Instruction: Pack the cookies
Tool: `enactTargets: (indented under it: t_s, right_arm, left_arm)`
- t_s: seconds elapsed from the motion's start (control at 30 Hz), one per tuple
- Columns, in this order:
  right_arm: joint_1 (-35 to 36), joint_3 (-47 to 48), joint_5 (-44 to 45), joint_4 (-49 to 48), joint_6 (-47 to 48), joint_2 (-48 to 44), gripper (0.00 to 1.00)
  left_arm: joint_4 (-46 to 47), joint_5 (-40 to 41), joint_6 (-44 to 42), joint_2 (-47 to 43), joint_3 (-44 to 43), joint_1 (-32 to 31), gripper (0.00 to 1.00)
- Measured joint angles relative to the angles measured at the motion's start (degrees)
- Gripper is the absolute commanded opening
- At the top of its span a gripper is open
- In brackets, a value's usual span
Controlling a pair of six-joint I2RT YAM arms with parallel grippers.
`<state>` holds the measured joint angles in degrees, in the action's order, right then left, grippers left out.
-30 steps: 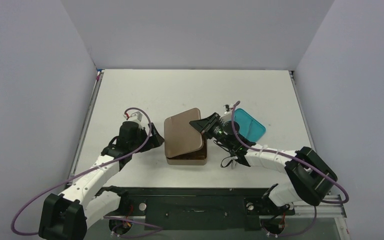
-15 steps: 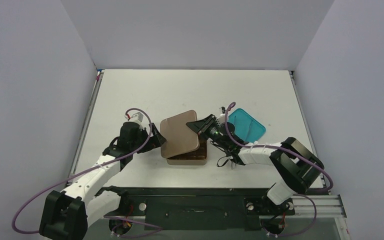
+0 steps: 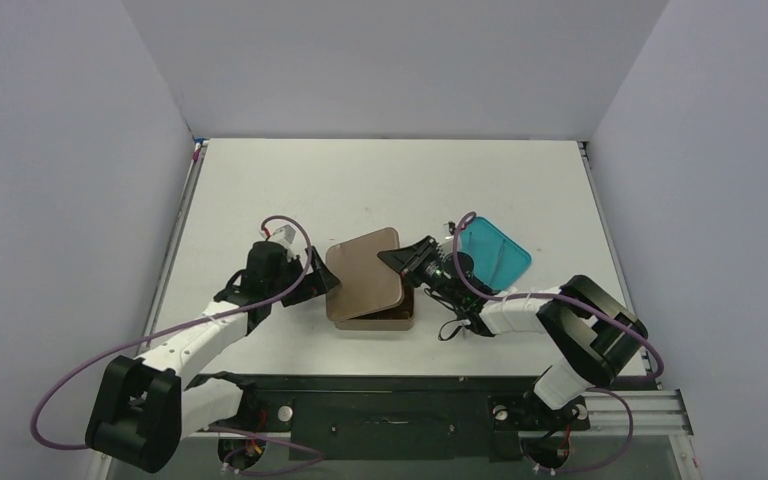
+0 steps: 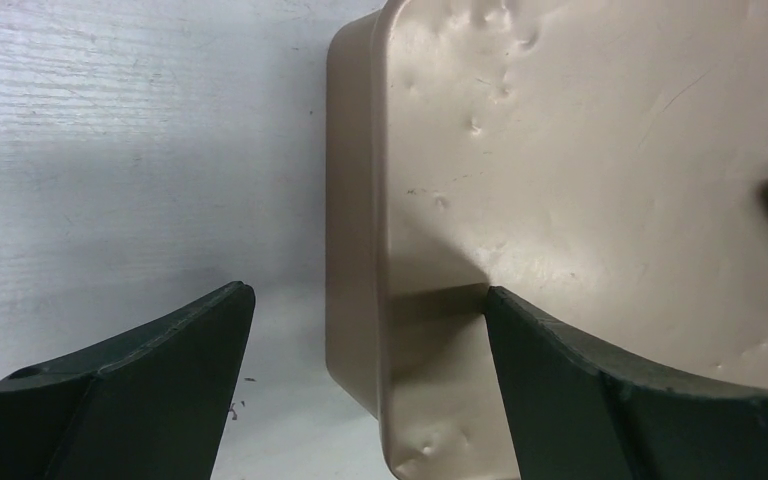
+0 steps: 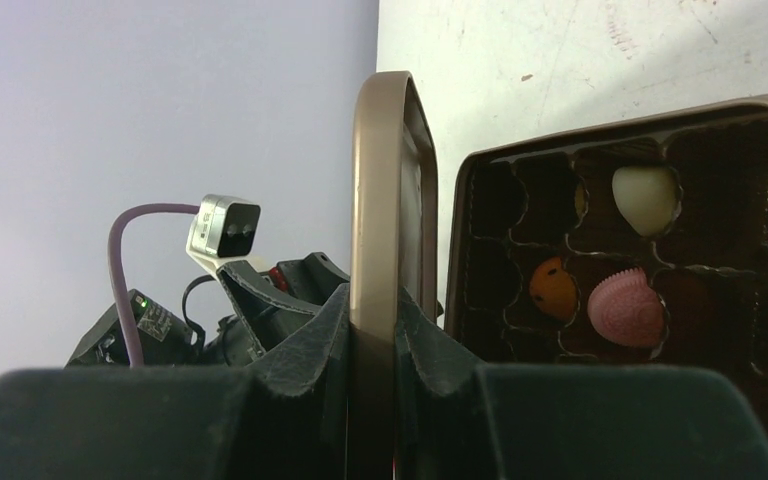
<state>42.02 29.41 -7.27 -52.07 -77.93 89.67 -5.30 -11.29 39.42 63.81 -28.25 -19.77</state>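
Note:
The cookies lie in the dark gridded tray of the square brown tin (image 5: 760, 110): a cream-white one (image 5: 645, 197), an orange round (image 5: 552, 287) and a pink round (image 5: 627, 305). My right gripper (image 5: 375, 335) is shut on the edge of the tin's brown lid (image 5: 380, 180), holding it tilted over the tin. From above, the lid (image 3: 365, 272) covers most of the tin (image 3: 392, 319), with the right gripper (image 3: 401, 259) at its right edge. My left gripper (image 3: 322, 281) is open at the lid's left side. In the left wrist view the lid's corner (image 4: 400, 330) sits between the spread fingers (image 4: 110, 390).
A teal square plate (image 3: 497, 250) lies just right of the tin, behind the right wrist. White tabletop (image 3: 380, 180) stretches toward the back wall. Side walls close in on the left and right. The black base rail (image 3: 390, 410) runs along the near edge.
The right gripper has lowered the lid over the tin. The left gripper has moved right until the lid's left corner sits between its fingers.

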Motion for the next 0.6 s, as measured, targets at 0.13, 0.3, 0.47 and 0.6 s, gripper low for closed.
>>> enactTargets:
  t_s: [0.13, 0.3, 0.47, 0.6]
  right_arm:
    - [-0.04, -1.07, 0.33, -0.90, -0.59, 0.00, 0.00]
    - [-0.37, -1.75, 0.81, -1.49, -0.90, 0.00, 0.00]
    - [-0.44, -2.32, 1.20, -1.49, -1.14, 0.02, 0.00]
    - [-0.55, -2.78, 1.42, -1.92, -1.42, 0.13, 0.00]
  left_arm:
    - [0.92, -1.20, 0.31, 0.79, 0.00, 0.00, 0.80]
    - [2.67, -2.69, 0.57, 1.16, 0.00, 0.00, 0.70]
    - [3.82, -4.44, 0.68, 2.16, 0.00, 0.00, 0.64]
    - [4.68, -5.79, 0.76, 3.08, 0.00, 0.00, 0.58]
